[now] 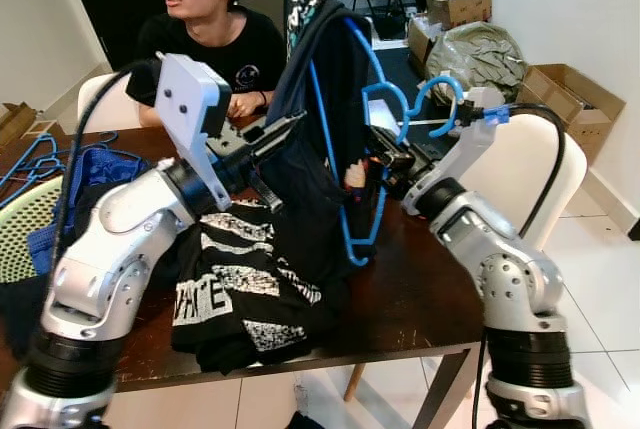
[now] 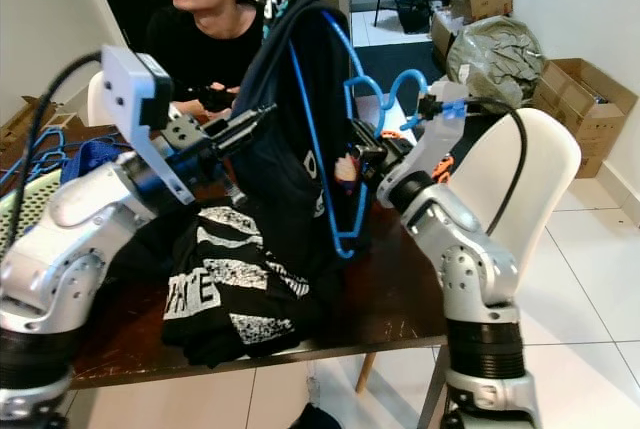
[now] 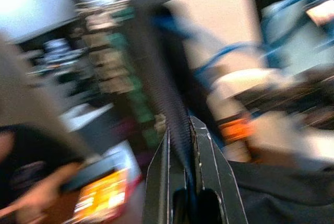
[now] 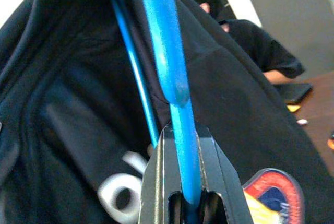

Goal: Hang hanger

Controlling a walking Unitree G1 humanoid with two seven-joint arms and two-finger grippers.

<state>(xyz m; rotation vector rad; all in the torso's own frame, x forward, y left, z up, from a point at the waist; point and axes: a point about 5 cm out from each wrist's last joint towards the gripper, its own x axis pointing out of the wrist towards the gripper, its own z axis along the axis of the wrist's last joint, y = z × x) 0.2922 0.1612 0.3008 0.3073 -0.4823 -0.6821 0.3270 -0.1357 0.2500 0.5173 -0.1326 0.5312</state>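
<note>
A blue plastic hanger [image 1: 322,124] is held up over the table with a black T-shirt [image 1: 300,179] draped on it; its hook [image 1: 432,89] points right. My right gripper [image 1: 378,164] is shut on the hanger's blue bar [image 4: 163,41], with the shirt's dark cloth [image 4: 78,104] just behind. My left gripper [image 1: 295,121] reaches in from the left and is shut on the shirt's ribbed edge [image 3: 168,98], seen pinched between its fingers [image 3: 209,161].
A second black printed shirt [image 1: 240,289] lies heaped on the dark wooden table [image 1: 420,299]. A person [image 1: 215,39] sits behind the table. More blue hangers [image 1: 40,159] and a green basket [image 1: 20,229] are at left. A white chair [image 1: 540,169] and cardboard boxes [image 1: 565,94] stand right.
</note>
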